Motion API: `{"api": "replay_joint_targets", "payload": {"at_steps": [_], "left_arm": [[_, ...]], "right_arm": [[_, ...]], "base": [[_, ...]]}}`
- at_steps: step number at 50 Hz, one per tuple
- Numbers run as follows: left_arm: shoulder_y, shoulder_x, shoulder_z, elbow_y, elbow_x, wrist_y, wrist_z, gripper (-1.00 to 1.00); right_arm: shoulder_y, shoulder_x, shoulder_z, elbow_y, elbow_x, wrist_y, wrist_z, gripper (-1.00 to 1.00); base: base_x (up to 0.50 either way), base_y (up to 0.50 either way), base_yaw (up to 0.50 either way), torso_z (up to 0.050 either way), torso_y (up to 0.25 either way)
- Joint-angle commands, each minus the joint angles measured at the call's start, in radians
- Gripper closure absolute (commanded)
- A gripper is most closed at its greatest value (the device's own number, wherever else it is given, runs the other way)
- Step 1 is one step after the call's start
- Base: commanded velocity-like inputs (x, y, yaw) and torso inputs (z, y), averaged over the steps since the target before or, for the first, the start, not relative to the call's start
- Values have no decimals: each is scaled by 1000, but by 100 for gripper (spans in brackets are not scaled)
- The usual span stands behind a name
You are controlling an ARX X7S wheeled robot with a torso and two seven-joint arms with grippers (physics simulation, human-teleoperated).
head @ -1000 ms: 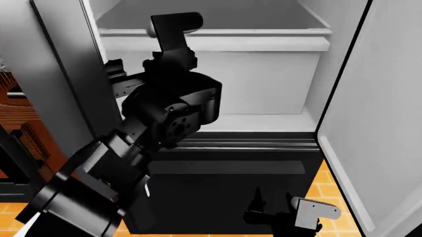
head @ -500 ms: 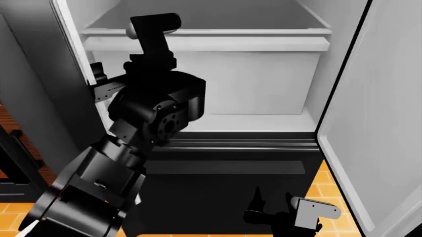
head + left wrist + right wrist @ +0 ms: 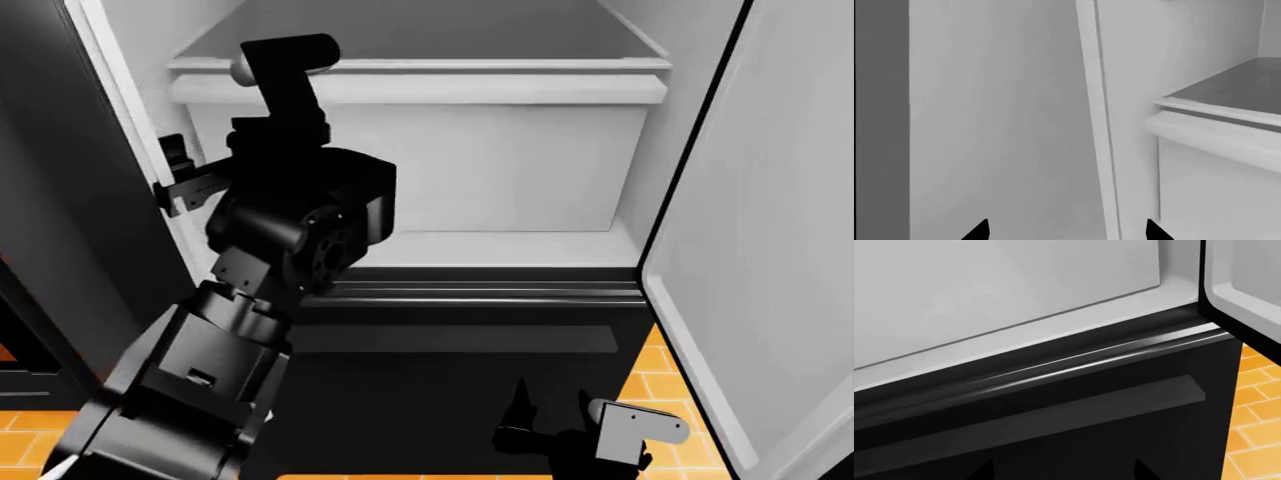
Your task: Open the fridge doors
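Both fridge doors stand swung out. The left door (image 3: 114,90) shows its white inner face beside its black outer panel, and the right door (image 3: 767,250) shows its white lining. My left gripper (image 3: 171,182) is at the left door's inner edge, open. In the left wrist view the left gripper (image 3: 1067,232) faces that white inner face (image 3: 1001,125) with nothing between the fingertips. My right gripper (image 3: 550,418) hangs low before the black drawer front, open; the right wrist view shows the right gripper (image 3: 1064,472) empty. The door handles are out of view.
The fridge's white interior has a shelf (image 3: 427,75) with a bin below it. Under it is the black drawer front (image 3: 1054,440) with a horizontal handle (image 3: 1054,412). Orange tiled floor (image 3: 674,385) shows at the lower right, and my left arm (image 3: 267,300) fills the lower left.
The left door has swung further out to the left. My left arm and gripper moved left with it. The right arm and right door have not moved.
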Motion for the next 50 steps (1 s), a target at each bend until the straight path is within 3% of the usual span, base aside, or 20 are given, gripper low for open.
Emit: {"api": "replay_joint_targets", "payload": {"at_steps": [1, 13, 28, 50], "left_arm": [[18, 0, -51, 7, 60, -29, -4, -100], [46, 0, -135, 40, 132, -80, -4, -100], [188, 0, -186, 283, 173, -198, -4, -100], [175, -44, -288, 370, 236, -290, 32, -100]], "right_arm": [[0, -1, 0, 2, -2, 0, 2, -100], [-6, 3, 0, -7, -6, 0, 13, -100], [-3, 1, 2, 4, -10, -3, 11, -100], [-3, 0, 2, 4, -10, 2, 17, -100]], "base": [[0, 0, 0, 0, 0], [0, 0, 0, 0, 0], [0, 0, 0, -1, 0], [0, 0, 0, 0, 0]]}}
